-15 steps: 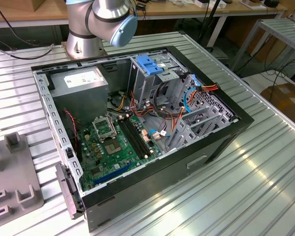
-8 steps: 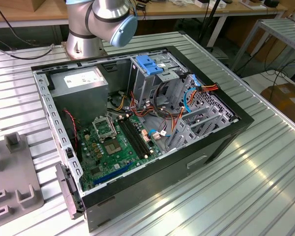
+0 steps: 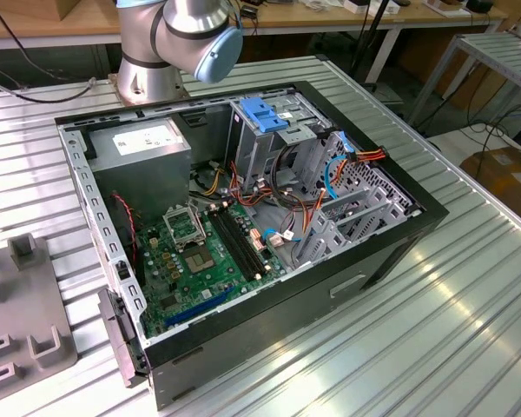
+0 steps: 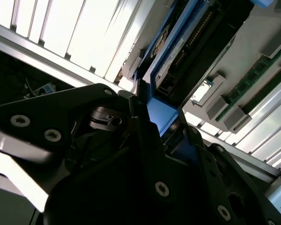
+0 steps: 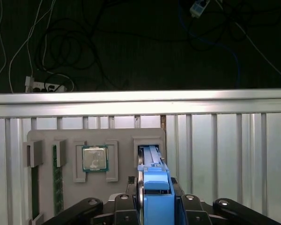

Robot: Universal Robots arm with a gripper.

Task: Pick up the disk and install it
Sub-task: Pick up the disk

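On the slatted bench [image 3: 469, 287], at the exterior view's left and near the bench's edge, lies a grey holder tray [image 3: 26, 339], and the work is there. In the first wrist view its pockets carry memory sticks [image 5: 57, 180], then a processor chip [image 5: 94, 158], then the disk [image 5: 157, 187]. The disk stands on edge in its own slot, with the blue bracket end toward the gripper [image 5: 158, 201].

The fingers [image 5: 186, 204] look closed against the bracket's two flat sides, with no gap showing. The second wrist view agrees: the blue plastic sits pinched between the black links.

I judge the step in hand to be drawing the disk out of its slot. Done well, that means a pull straight along the slot walls with no tilt, since a snug pocket would bind a canted drive. The hold is on plastic, not metal, so it wants firm, even pressure, or the bracket may flex and slip.

Further toward the exterior view's right, the open computer case [image 3: 373, 252] lies mid-bench, its drive cage [image 3: 253, 152] ringed by loose cables [image 3: 326, 178].
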